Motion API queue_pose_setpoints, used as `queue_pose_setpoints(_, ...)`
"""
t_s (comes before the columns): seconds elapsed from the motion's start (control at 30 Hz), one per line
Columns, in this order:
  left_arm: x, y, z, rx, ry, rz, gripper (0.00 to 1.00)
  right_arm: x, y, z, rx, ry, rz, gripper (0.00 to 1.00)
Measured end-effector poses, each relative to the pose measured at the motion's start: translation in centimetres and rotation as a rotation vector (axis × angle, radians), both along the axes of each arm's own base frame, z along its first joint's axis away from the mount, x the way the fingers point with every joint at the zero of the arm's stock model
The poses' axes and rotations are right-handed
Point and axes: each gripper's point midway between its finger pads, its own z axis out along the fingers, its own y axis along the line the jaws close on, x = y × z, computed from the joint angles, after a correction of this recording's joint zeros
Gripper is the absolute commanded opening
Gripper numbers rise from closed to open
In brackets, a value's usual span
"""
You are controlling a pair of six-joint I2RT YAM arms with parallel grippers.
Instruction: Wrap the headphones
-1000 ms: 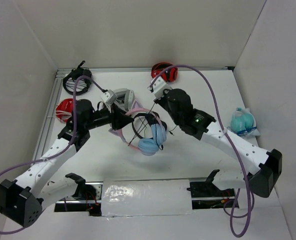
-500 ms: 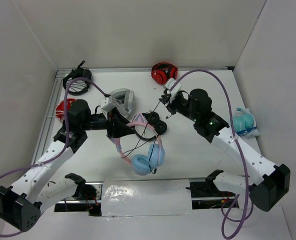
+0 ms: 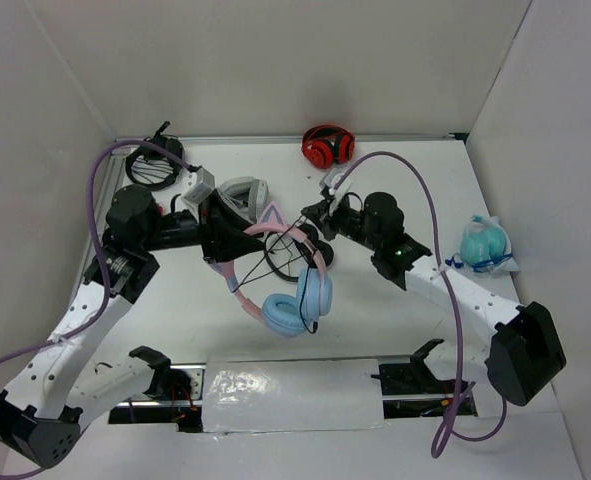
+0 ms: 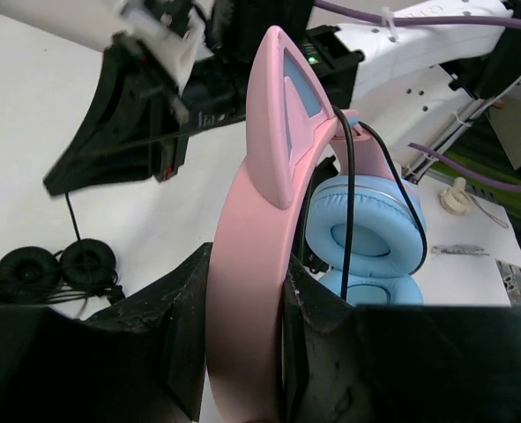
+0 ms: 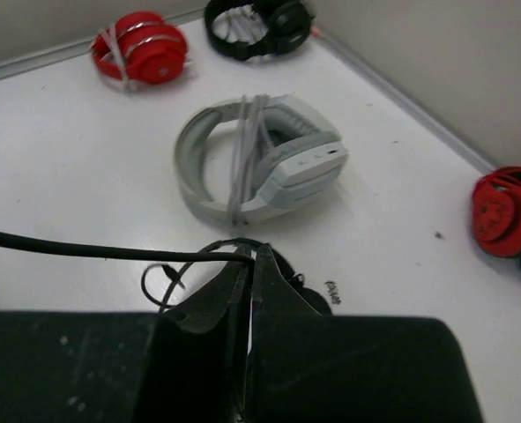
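At left gripper [image 3: 237, 243], headphones [image 3: 283, 312], cups [image 3: 313, 293] nearward.

Lower end of headphones [image 4: 262, 203] in frame

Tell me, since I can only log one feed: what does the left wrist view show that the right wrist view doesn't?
Left wrist only: the left gripper clamped on the pink headband, with cat ear and blue ear cups. Right wrist only: gray headphones and two red pairs. Both: the dark cable, pinched by the right gripper.
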Motion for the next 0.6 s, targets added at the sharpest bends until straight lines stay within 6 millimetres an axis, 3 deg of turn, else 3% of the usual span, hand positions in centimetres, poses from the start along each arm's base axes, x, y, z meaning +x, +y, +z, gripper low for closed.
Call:
queue_pose_setpoints(0.1, 0.1, 0.4, 0.1, 0.005, 0.010, 0.043, 0.00, 0.9, -1.6, 1.6, 0.057, -0.024, -0.113, 0.00)
queue_pose_setpoints(0.27, 0.2, 0.9, 0.3, 0.002, 0.009, 0.099, 0.00, 1.7, -6.0, 6.4, 0.170, -0.094, -0.306, 0.00)
queue_pose_setpoints(0.43, 2.1, 1.5, -0.3, 0.015, 0.046, 0.224, 0.00, -0.3, -9.7, 11.4, 0.277, -0.195, -0.408, 0.00)
queue_pose_setpoints(0.6, 4.4, 2.2, -1.3, 0.038, 0.085, 0.344, 0.00, -2.5, -12.6, 13.5, 0.337, -0.253, -0.472, 0.00)
